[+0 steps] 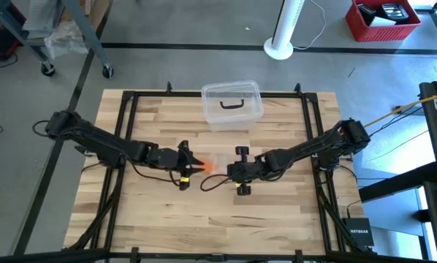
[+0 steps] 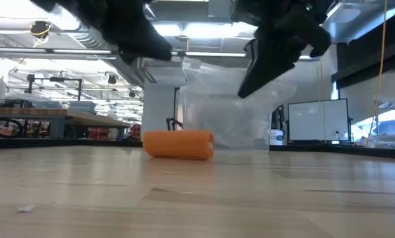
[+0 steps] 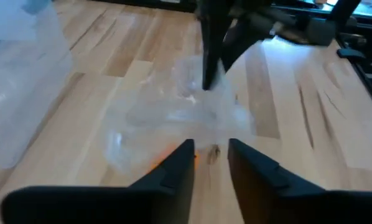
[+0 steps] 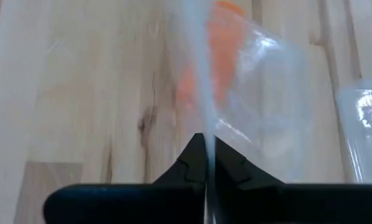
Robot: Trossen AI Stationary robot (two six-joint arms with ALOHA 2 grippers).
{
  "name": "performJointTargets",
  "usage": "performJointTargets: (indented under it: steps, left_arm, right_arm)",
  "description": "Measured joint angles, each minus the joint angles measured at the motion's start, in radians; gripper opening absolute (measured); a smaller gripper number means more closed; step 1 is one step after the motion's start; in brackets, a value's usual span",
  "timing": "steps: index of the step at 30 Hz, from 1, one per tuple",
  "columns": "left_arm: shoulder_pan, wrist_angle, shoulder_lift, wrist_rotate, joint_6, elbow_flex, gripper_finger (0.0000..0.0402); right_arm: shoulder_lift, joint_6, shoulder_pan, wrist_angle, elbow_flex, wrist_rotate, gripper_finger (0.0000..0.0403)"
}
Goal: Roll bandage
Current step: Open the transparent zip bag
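soft orange cylindrical bandage, crinkly clear wrapper

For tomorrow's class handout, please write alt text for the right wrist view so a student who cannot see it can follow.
The right pincer is shut on the edge of a clear plastic wrapper, which rises from its tips. The orange bandage shows through the wrapper, lying on the pale wooden table.

I'm looking at two dark, jointed arms, the left arm and the right arm, black cables trailing along both. Small yellow markings are showing near each wrist. In the wrist views I'm seeing matte black, wedge-shaped fingers.
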State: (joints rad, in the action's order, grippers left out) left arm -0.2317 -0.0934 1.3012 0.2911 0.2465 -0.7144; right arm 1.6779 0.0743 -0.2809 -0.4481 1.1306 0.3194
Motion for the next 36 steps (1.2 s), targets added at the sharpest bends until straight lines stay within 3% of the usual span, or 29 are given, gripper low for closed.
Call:
performJointTargets:
  steps: [3, 6, 19, 36]
  left_arm:
    - [0.004, 0.084, -0.070, 0.001, -0.005, -0.024, 0.0118]
    - [0.004, 0.059, -0.105, 0.002, -0.032, -0.024, 0.0133]
    - [0.004, -0.036, -0.057, -0.011, -0.100, -0.024, 0.0186]
    - [-0.032, -0.216, 0.004, -0.013, -0.226, -0.024, 0.0178]
  right_arm:
    - [-0.013, 0.006, 0.000, 0.025, -0.014, 0.001, 0.0004]
    - [-0.015, -0.007, 0.000, 0.076, -0.014, -0.006, 0.0005]
    - [-0.136, -0.055, 0.000, 0.100, 0.009, 0.002, 0.0003]
    - [-0.138, -0.026, 0.000, 0.169, 0.009, -0.036, 0.0002]
